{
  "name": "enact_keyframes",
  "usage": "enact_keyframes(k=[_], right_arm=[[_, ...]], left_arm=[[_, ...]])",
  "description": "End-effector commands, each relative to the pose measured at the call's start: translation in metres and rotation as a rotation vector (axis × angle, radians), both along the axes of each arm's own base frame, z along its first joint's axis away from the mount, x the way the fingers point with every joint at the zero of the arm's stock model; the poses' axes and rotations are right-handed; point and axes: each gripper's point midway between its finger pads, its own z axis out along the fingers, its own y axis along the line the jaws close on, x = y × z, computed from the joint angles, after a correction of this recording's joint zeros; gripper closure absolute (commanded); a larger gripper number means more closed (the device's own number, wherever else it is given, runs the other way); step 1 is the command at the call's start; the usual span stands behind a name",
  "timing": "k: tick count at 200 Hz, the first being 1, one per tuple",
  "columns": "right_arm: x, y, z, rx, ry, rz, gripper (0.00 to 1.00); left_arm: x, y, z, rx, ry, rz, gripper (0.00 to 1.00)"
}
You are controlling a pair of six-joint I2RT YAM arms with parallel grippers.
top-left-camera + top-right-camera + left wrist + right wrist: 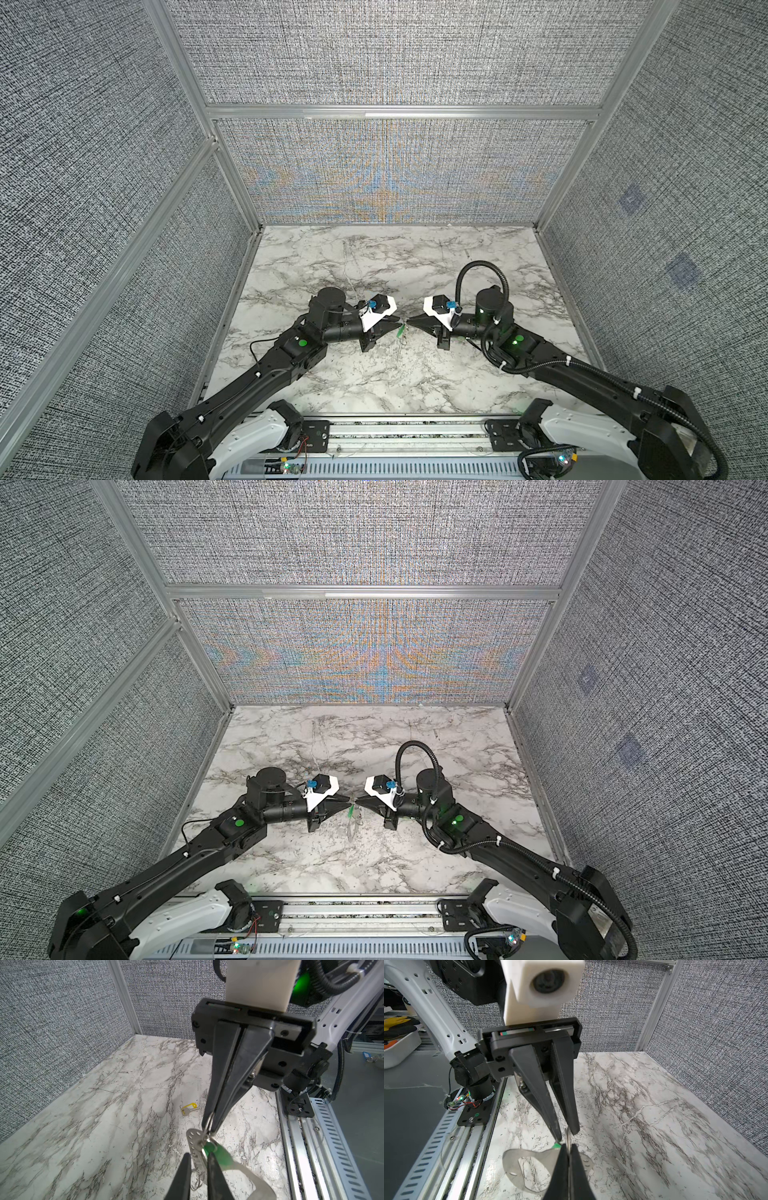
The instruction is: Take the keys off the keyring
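My left gripper fills the foreground of the left wrist view. Its fingers stand a little apart astride the keyring, a flat metal loop with a row of holes. I cannot tell whether they bite. The green-tagged key sits against that band. Opposite, the right gripper is pressed together on a small wire ring at the keyring's end. Beyond, the yellow-tagged key lies alone on the marble bench.

In the right wrist view, the keyring curves out beside my right gripper.

In both top views the grippers meet tip to tip over the bench's middle, midway between its left and right edges. The green-tagged key shows just nearer the front edge.
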Motion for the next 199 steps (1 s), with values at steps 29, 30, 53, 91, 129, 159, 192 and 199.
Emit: enact_keyframes(k=[29, 30, 53, 91, 129, 159, 192, 199], right_arm=[[-0.0016, 0.0040, 0.0051, 0.016, 0.017, 0.028, 1.00], [-0.0020, 0.0040, 0.0050, 0.016, 0.017, 0.029, 1.00], [-0.0025, 0.0048, 0.0056, 0.018, 0.022, 0.037, 1.00], [-0.0042, 0.0056, 0.0060, 0.020, 0.028, 0.048, 1.00], [-0.0051, 0.0060, 0.0052, 0.018, 0.037, 0.053, 1.00], [-0.0054, 0.0058, 0.0048, 0.016, 0.037, 0.054, 1.00], [-0.0049, 0.0058, 0.0074, 0.023, 0.032, 0.052, 1.00], [-0.0053, 0.0063, 0.0070, 0.023, 0.036, 0.057, 1.00]], left_arm=[[-0.0083, -0.0036, 0.0116, -0.042, -0.047, -0.061, 0.86], [-0.0084, -0.0037, 0.0117, -0.042, -0.047, -0.062, 0.86], [-0.0095, -0.0050, 0.0131, -0.049, -0.050, -0.074, 0.88], [-0.0093, -0.0060, 0.0145, -0.056, -0.055, -0.079, 0.88], [-0.0090, -0.0060, 0.0167, -0.065, -0.063, -0.077, 0.88], [-0.0084, -0.0039, 0.0139, -0.054, -0.071, -0.065, 0.82], [-0.0108, -0.0022, 0.0135, -0.056, -0.082, -0.068, 0.82], [-0.0108, -0.0026, 0.0133, -0.055, -0.080, -0.071, 0.83]])
